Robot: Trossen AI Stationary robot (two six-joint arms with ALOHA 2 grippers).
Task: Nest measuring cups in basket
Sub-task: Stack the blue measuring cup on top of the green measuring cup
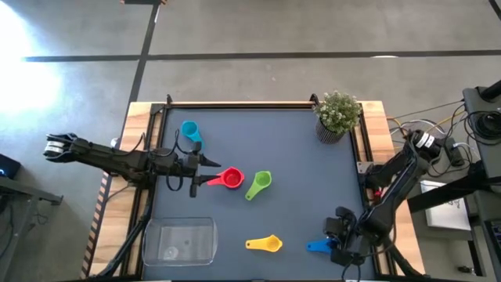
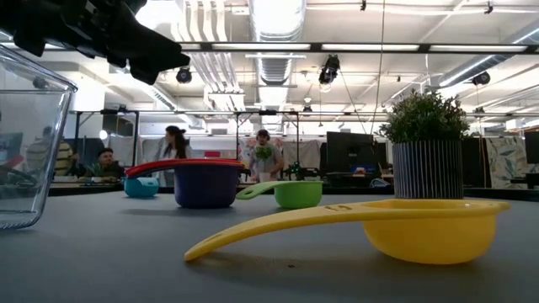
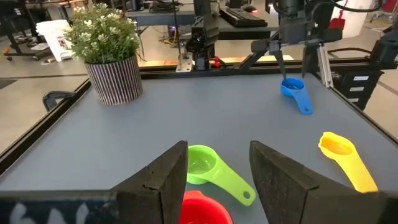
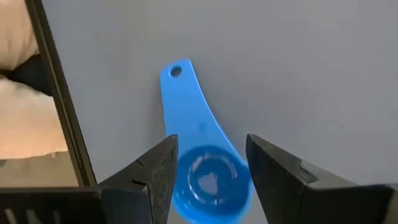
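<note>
My right gripper [image 4: 208,180] hangs over the small blue cup [image 4: 208,180] near the table's right edge, fingers apart, holding nothing. I think pickup comes next: go down, squeeze, carry it to the clear basket [image 1: 179,241], far left.

My left gripper [image 3: 214,180] waits open by the red cup [image 1: 231,178].

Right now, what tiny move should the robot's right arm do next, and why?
Probably lower the right end effector to the blue cup. Its fingers stand open above the cup's bowl, the cup lies on the table, and the basket holds no cups yet.
</note>
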